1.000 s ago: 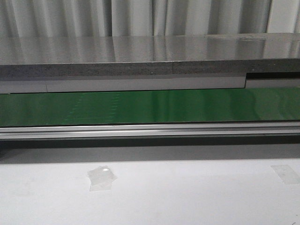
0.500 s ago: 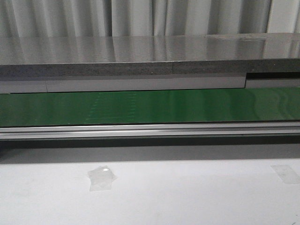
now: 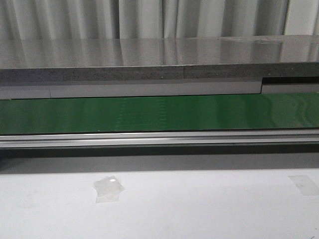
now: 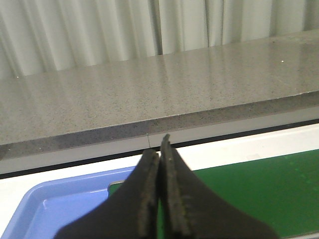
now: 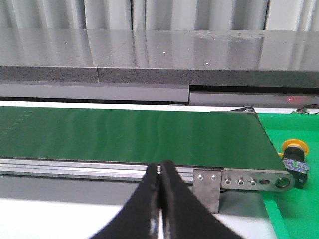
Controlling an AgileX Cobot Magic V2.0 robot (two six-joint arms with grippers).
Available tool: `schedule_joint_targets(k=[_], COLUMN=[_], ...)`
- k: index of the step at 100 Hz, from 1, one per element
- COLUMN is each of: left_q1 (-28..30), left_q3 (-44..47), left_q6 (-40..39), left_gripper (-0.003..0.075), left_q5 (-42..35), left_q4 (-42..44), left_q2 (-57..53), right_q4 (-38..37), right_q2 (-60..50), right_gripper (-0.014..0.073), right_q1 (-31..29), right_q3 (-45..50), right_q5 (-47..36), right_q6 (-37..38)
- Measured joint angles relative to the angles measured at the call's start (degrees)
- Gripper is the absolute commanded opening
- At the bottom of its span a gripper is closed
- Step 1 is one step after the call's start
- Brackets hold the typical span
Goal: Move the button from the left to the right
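The button (image 5: 294, 158), with a yellow-orange cap on a black body with a green mark, lies on a green surface just past the end of the conveyor in the right wrist view. My right gripper (image 5: 160, 167) is shut and empty, in front of the conveyor rail and well away from the button. My left gripper (image 4: 159, 147) is shut and empty, above the edge of a blue tray (image 4: 45, 211) and the green belt (image 4: 239, 194). Neither gripper nor the button shows in the front view.
The green conveyor belt (image 3: 159, 114) runs across the front view behind a metal rail (image 3: 159, 138). A grey stone ledge (image 3: 159, 62) stands behind it. Tape patches (image 3: 107, 188) lie on the white table. A metal bracket (image 5: 207, 189) sits at the belt's end.
A faint pattern on the green belt has shifted to the right across the front view. Nothing else has moved.
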Motion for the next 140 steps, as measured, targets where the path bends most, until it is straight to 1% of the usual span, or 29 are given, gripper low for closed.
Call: schedule_joint_targets(k=[8, 14, 18, 24, 40, 70, 89, 140], left_q1=[0.0, 0.0, 0.0, 0.0, 0.1, 2.6, 3.5, 3.5], left_q3=[1.6, 3.4, 4.8, 6.8, 12.3, 21.4, 21.6, 21.6], left_q6=[-8.0, -13.5, -15.5, -17.5, -19.0, -20.9, -24.3, -25.0], left_gripper=[-0.002, -0.002, -0.002, -0.002, -0.002, -0.002, -0.002, -0.002], left_q5=[-1.3, -2.8, -3.7, -4.9, -5.7, -5.8, -6.0, -4.7], left_q4=[8.5, 13.1, 15.6, 17.2, 18.8, 19.5, 20.9, 21.2], left_q2=[-0.8, -1.8, -2.7, -4.6, -10.4, -21.7, -27.0, -27.0], right_q4=[0.0, 0.0, 0.0, 0.0, 0.0, 0.0, 0.0, 0.0], right_q2=[0.0, 0.0, 0.0, 0.0, 0.0, 0.0, 0.0, 0.0], right_gripper=[-0.0068, -0.0068, -0.0068, -0.0068, -0.0068, -0.0068, -0.0068, -0.0068], right_q1=[0.0, 0.0, 0.0, 0.0, 0.0, 0.0, 0.0, 0.0], right_q3=[0.0, 0.0, 0.0, 0.0, 0.0, 0.0, 0.0, 0.0], right_q5=[0.0, 0.0, 0.0, 0.0, 0.0, 0.0, 0.0, 0.0], right_q6=[0.0, 0.0, 0.0, 0.0, 0.0, 0.0, 0.0, 0.0])
